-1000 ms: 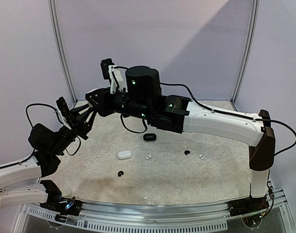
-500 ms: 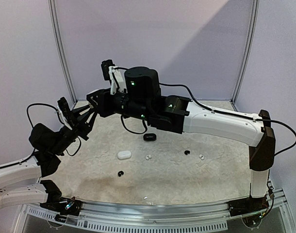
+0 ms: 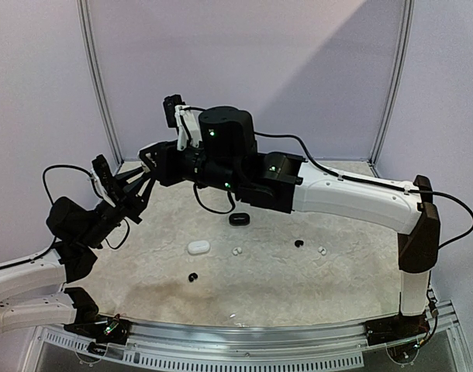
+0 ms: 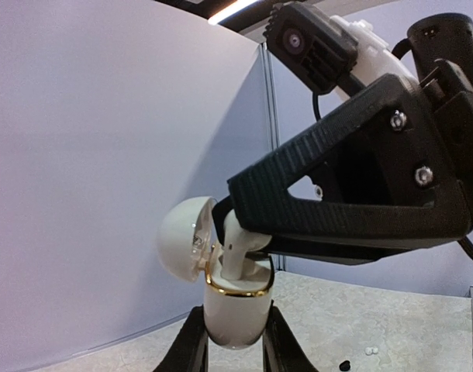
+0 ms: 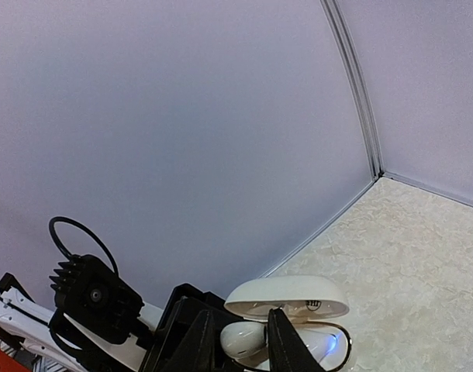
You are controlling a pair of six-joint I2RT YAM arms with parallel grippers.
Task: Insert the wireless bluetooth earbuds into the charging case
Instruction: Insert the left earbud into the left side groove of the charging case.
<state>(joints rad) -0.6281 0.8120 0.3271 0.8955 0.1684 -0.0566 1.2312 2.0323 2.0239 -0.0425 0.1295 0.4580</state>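
My left gripper is shut on a white charging case with a gold rim, held upright in the air, its lid swung open. My right gripper is shut on a white earbud. The earbud's stem stands in the case's opening. The open case also shows in the right wrist view. In the top view the two grippers meet at the far left, the left gripper below the right gripper, and the case is hidden between them.
On the table lie a black oval case, a white oval case, white buds and black buds. The right arm spans the back of the table. Walls stand close at the left and back.
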